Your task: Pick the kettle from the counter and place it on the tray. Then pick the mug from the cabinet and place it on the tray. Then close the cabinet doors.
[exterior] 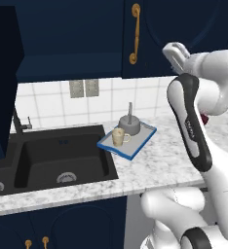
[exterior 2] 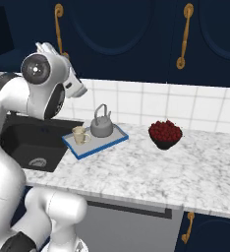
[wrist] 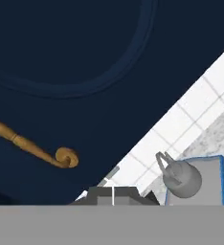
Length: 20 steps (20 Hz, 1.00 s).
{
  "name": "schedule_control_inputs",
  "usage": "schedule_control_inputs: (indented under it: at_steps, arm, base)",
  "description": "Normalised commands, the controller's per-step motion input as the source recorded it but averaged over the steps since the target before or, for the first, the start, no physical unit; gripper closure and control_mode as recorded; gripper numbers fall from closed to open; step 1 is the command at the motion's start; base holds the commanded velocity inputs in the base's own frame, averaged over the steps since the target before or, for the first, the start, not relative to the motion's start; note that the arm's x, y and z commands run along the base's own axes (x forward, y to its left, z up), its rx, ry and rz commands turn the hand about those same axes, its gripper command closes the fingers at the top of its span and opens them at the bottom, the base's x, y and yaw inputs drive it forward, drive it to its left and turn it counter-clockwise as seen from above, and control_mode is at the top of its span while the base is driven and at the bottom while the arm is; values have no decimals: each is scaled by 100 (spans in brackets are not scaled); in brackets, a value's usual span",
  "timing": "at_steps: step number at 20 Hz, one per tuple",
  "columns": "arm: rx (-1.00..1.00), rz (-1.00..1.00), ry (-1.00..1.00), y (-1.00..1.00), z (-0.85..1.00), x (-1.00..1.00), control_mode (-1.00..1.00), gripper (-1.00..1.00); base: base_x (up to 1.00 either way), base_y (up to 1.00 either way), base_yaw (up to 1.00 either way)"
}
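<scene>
The grey kettle (exterior: 129,124) (exterior 2: 101,126) (wrist: 182,179) and the cream mug (exterior: 118,137) (exterior 2: 79,134) stand side by side on the blue-rimmed tray (exterior: 142,137) (exterior 2: 115,136) (wrist: 208,181) on the marble counter (exterior: 160,165) (exterior 2: 151,167). My gripper (exterior: 169,49) (exterior 2: 80,88) (wrist: 113,195) is shut and holds nothing. It hangs high above the tray, close in front of the right cabinet door (exterior: 150,34) (exterior 2: 107,29) (wrist: 109,57), near the lower end of that door's gold handle (exterior: 134,39) (wrist: 42,152). The left cabinet door (exterior: 0,92) stands swung open, and the shelf inside the cabinet (exterior: 67,65) is bare.
A black double sink (exterior: 57,160) (exterior 2: 33,142) with a dark tap (exterior: 18,124) lies left of the tray. A dark bowl of red things (exterior 2: 164,134) sits right of it. A further wall cupboard with a gold handle (exterior 2: 186,34) is to the right.
</scene>
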Motion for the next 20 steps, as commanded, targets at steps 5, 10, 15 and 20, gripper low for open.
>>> schedule_control_inputs:
  at_steps: [5,10,15,20]
  arm:
    - [-73,43,8,77,-100,-73,-100,100]
    - [-87,32,16,94,-87,-13,-100,100]
    - [-27,8,6,34,-42,-1,-100,100]
    - [-19,9,9,16,-52,0,-100,100]
  base:
    - [0,0,0]
    - [0,0,0]
    - [0,0,0]
    - [0,0,0]
